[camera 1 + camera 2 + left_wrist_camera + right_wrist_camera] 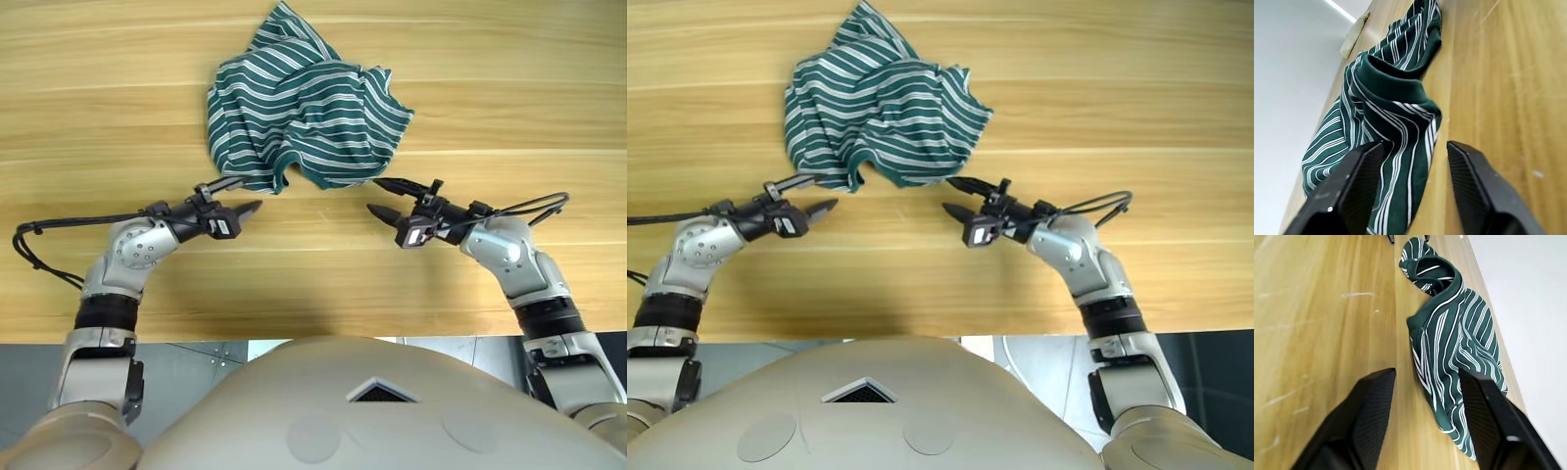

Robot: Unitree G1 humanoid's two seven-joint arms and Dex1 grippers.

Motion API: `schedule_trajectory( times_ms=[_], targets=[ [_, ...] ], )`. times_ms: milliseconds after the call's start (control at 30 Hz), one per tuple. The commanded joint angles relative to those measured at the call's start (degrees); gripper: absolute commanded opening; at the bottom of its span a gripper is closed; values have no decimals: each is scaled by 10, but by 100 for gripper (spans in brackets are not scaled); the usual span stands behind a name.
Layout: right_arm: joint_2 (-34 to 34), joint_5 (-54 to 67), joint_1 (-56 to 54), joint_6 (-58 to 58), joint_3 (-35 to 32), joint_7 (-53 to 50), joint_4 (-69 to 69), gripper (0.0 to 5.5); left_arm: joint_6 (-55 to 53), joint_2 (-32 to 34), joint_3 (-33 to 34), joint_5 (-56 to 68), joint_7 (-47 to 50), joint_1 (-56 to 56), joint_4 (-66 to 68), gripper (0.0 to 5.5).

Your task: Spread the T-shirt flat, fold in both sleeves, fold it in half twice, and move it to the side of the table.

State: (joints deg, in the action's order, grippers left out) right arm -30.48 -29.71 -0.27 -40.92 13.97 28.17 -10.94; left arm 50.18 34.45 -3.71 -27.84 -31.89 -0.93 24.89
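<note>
Both grippers hovered low over the table with their fingers spread and nothing grasped. Left gripper (250, 193) sat at the near left edge of the T-shirt (304, 108), its far finger touching the hem. From its wrist camera, a fold of striped cloth ran down between the two black fingers (1361, 181). Right gripper (373, 195) faced it from the near right edge of the shirt, its far fingertip just at the cloth. The two were near each other but apart, with bare wood between them.

The table (98, 98) was light wood with grain bands running left to right. A strip of grey floor (196, 351) showed under its near edge. Beyond the far edge, the wrist cameras caught a pale plain wall (1537, 308) and a bright light strip (1339, 10).

By count there was one table, one T-shirt and two grippers of two fingers each.

The shirt was dark green with white stripes. It lay crumpled in a heap towards the far middle of the table, not spread and not folded.

The head cameras gave the heap's whole outline, with a point of cloth sticking out on the far side. The left wrist camera gave a close look at a plain dark-green band (1396, 88) curling round an opening. It also showed a flat beige object (1354, 34) by the far edge that I could not identify.
</note>
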Motion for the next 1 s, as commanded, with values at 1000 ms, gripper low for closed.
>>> schedule_trajectory(
  times_ms=[1000],
  targets=[
    [-5,-89,-68,106,89,-105,-49,237,-112,155,-177,-112,40,-4,30,242]
  ],
)
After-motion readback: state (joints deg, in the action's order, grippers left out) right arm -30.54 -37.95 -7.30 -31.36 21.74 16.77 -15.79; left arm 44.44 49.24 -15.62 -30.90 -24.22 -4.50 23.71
